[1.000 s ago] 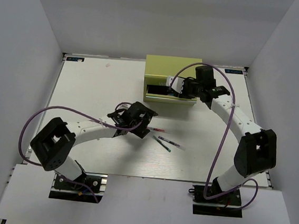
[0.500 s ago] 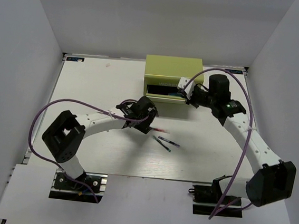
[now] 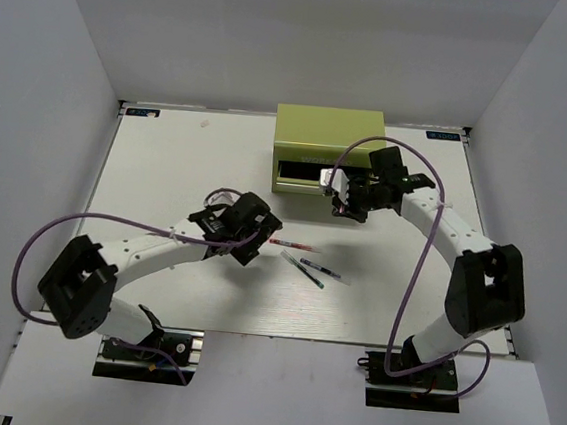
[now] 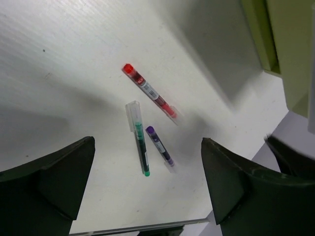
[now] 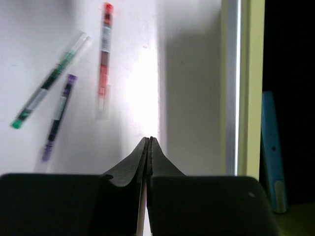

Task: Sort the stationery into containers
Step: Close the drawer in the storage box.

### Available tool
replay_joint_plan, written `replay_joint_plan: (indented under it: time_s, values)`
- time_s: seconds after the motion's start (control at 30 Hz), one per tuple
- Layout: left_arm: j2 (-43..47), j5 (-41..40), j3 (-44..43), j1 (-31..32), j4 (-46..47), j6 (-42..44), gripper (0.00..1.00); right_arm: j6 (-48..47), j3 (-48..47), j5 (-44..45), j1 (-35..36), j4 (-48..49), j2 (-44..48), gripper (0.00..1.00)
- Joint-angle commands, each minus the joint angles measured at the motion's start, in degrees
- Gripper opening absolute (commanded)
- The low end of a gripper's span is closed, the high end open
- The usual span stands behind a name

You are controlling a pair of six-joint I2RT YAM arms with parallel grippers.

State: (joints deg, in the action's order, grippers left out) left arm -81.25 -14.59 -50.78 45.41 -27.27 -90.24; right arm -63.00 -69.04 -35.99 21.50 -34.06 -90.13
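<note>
The olive-green chest (image 3: 327,141) stands at the back with one front drawer (image 3: 302,173) pulled open. In the right wrist view a light-blue marker (image 5: 272,147) lies inside that drawer (image 5: 243,83). Three pens lie on the table: a red-and-white pen (image 3: 293,245) (image 4: 149,90) (image 5: 103,59), a green-ended pen (image 4: 139,137) (image 5: 49,81) and a purple-ended pen (image 4: 159,145) (image 5: 58,115). My left gripper (image 3: 259,238) (image 4: 147,142) hovers open just left of the pens, holding nothing. My right gripper (image 3: 345,203) (image 5: 149,140) is shut and empty, in front of the drawer's right end.
White walls enclose the white table (image 3: 187,173) on three sides. Purple cables loop off both arms. The chest sits against the back edge, right of centre.
My right gripper has drawn back from the open drawer and its jaws have shut. My left gripper shifted slightly left, away from the chest; the pens lie where they were.
</note>
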Motion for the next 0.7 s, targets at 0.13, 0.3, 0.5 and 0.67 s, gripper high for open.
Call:
replay_joint_plan:
  time_s: [0.13, 0.3, 0.5, 0.67]
  values:
    - [7.1, -3.8, 2.4, -0.4, 2.5, 9.2, 0.99, 9.5, -2.6, 13.5, 0.9, 17.3, -4.5, 0.01]
    - [8.1, -4.3, 3.0, -0.4, 2.5, 9.7, 0.99, 13.0, -5.7, 21.5, 1.3, 22.9, -8.0, 0.02]
    - [8.1, -3.3, 4.6, -0.4, 4.0, 11.6, 0.99, 14.2, -6.8, 25.9, 1.5, 25.1, -10.2, 0.04]
    - [8.1, -2.2, 5.1, -0.4, 7.8, 13.6, 0.99, 15.4, -9.1, 28.3, 1.5, 26.1, -12.8, 0.04]
